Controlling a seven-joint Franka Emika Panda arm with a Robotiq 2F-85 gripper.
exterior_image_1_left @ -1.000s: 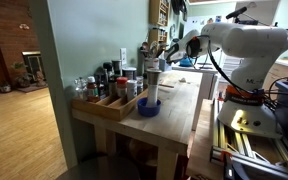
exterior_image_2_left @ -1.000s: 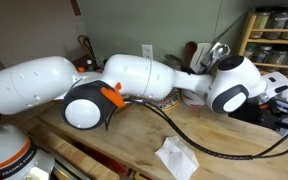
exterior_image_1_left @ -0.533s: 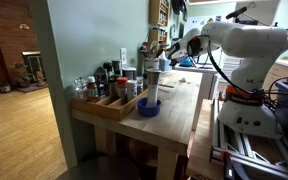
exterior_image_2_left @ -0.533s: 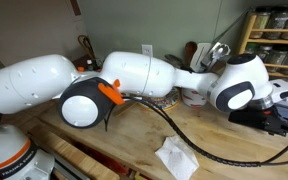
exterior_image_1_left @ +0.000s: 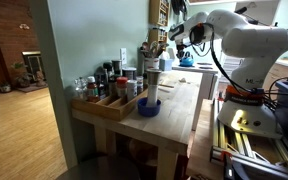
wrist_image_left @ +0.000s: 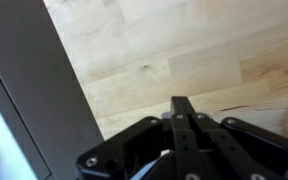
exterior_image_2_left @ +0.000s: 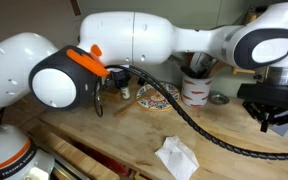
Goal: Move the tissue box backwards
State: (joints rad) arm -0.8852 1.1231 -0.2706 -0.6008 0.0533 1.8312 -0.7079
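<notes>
The gripper [wrist_image_left: 182, 103], closed on nothing, hangs over the bare table [wrist_image_left: 184, 45]; I see the tissue box near it, and a crumpled tissue [exterior_image_2_left: 176, 158] well apart from it.

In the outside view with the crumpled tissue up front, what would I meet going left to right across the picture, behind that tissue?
Orange-marked arm joint → patterned round plate → white tub → small grey disc.
</notes>
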